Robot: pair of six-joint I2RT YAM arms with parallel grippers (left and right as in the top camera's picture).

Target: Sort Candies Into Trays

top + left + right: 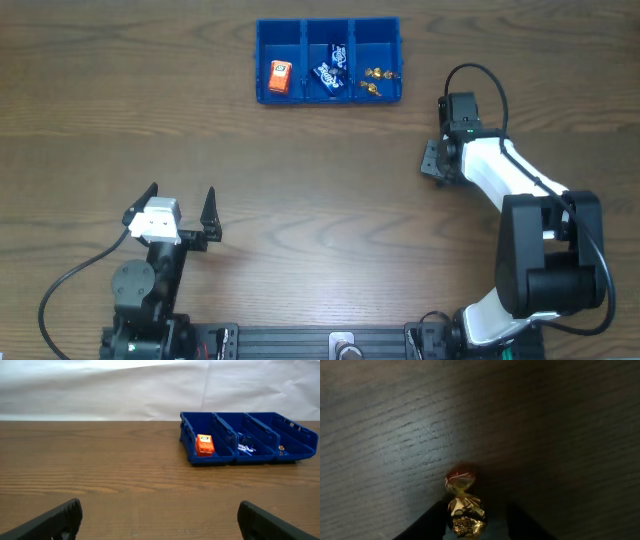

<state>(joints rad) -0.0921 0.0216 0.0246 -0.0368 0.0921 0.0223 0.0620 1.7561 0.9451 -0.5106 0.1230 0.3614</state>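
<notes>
A blue tray [404, 60] with three compartments stands at the far middle of the table. An orange candy [280, 76] lies in its left bin, blue-wrapped candies [330, 72] in the middle one, gold candies [374, 80] in the right one. My right gripper [433, 162] is low over the wood, right of and nearer than the tray. In the right wrist view that gripper [476, 527] is closing on a gold-wrapped candy [465, 512], whose red end points at the table. My left gripper [181, 195] stands open with nothing in it at the near left; its wrist view faces the tray [300, 435].
Bare wood lies between the two grippers and in front of the tray. The right arm's white link [505, 170] and black cable arch over the table's right side. A white backdrop [100, 390] closes off the far edge.
</notes>
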